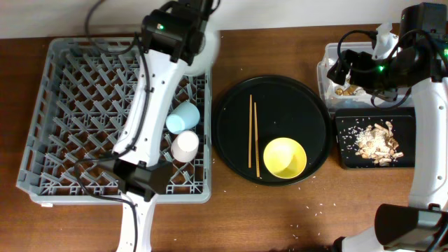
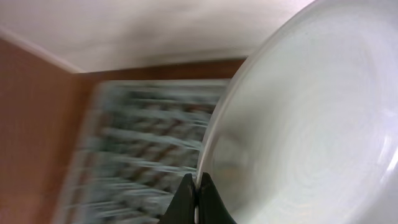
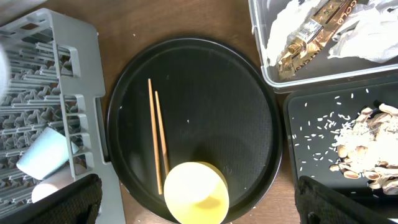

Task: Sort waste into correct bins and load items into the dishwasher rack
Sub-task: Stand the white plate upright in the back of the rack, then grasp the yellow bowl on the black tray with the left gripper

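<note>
Left gripper (image 2: 197,196) is clamped tight on the rim of the round white plate (image 2: 298,124), and the wrist view shows the plate standing on edge, filling the right side. It hangs above the far right corner of the large grey plastic dishwasher rack (image 1: 77,105). The rack below is a blur from the wrist.

In the rack, along its right side, the small light-blue cup (image 1: 183,117) sits tilted among the pegs. The small pale pink cup (image 1: 185,145) is just beside it.

Over to the large round black tray (image 3: 211,93): the pair of wooden chopsticks (image 3: 155,137) lies side by side on it. The yellow bowl (image 3: 196,193) is just beside their near ends, close to the tray's edge.

The right gripper (image 1: 346,70) hovers over the clear rectangular plastic tub (image 3: 273,78), jaws spread wide, nothing between them.

That tub holds crumpled white paper napkins (image 3: 367,31) with the shiny gold-brown wrapper (image 3: 311,37) lying on top. Touching it on the near side is the shallow black rectangular tray (image 3: 311,124). It carries a heap of beige-brown food scraps (image 3: 367,143) and a scatter of small white grains.
</note>
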You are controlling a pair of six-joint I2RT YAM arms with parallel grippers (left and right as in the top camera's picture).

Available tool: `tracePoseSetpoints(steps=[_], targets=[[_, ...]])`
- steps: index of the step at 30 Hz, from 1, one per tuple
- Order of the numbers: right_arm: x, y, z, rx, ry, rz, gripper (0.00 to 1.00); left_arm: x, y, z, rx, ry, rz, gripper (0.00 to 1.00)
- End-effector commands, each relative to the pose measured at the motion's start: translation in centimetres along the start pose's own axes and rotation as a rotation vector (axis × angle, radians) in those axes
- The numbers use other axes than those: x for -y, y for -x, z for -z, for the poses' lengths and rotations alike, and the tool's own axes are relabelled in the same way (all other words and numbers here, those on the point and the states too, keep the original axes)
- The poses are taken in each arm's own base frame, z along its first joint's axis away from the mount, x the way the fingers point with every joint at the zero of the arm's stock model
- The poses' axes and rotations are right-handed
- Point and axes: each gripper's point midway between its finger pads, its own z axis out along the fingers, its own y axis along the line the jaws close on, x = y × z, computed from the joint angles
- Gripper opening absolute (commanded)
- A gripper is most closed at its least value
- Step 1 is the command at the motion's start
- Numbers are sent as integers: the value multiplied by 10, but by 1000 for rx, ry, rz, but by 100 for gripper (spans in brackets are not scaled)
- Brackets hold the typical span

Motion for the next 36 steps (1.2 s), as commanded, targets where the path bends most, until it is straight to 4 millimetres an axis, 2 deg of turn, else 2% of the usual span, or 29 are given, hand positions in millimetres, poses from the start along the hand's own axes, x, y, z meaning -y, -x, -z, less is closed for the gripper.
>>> tracePoseSetpoints(steps=[1,3,4,6,9,11,13,15,17,18,19,20,22,24,25,26,27,28,29,30,31,32,34,36], targets=[[1,2,0,5,-9,3,100,-71,6,-15,16,300,26,0],[1,2,0,5,-9,2,99,-79,0,-34,-19,327,26,0],[1,2,0,5,-9,3,99,-82,-5,-49,-44,343,32,0],[1,2,0,5,-9,3,99,-80,-11,-66,-69,357,34,0],[1,2,0,5,-9,3,99,-68,-23,-86,-110,363,-5,0],[1,2,0,8,-9,3,99,-50,-35,-110,-148,359,-43,0],[1,2,0,8,-9,4,99,-42,-41,-117,-168,336,-55,0],[1,2,0,8,-9,4,99,-23,-49,-123,-200,231,-50,1],[1,3,0,9,-9,4,99,-14,-60,-122,-249,170,-72,11],[1,2,0,8,-9,4,99,-11,-63,-122,-261,150,-75,28],[1,3,0,11,-8,4,99,-5,-65,-122,-273,111,-70,40],[1,3,0,11,-9,5,99,-3,-65,-120,-276,89,-66,44],[1,3,0,11,-9,5,99,7,-62,-106,-282,-24,-34,50],[1,3,0,11,-8,4,98,20,-49,-68,-266,-241,31,52],[1,3,0,10,-8,4,99,27,-49,-49,-278,-345,45,52],[1,2,0,6,-9,3,99,38,-58,-25,-328,-469,45,51],[1,2,0,6,-9,3,99,51,-66,-12,-374,-561,41,52],[1,3,0,11,-8,4,99,84,-76,14,-430,-759,7,51],[1,3,0,12,-8,4,99,105,-81,30,-455,-866,-23,51],[1,3,0,11,-8,4,99,128,-93,45,-487,-913,-74,52],[1,3,0,11,-8,5,99,139,-100,52,-502,-916,-107,52],[1,3,0,11,-8,5,98,171,-118,74,-524,-946,-192,52],[1,3,0,11,-8,5,99,198,-136,89,-536,-958,-268,52],[1,3,0,11,-9,5,98,236,-166,97,-584,-964,-311,52]])
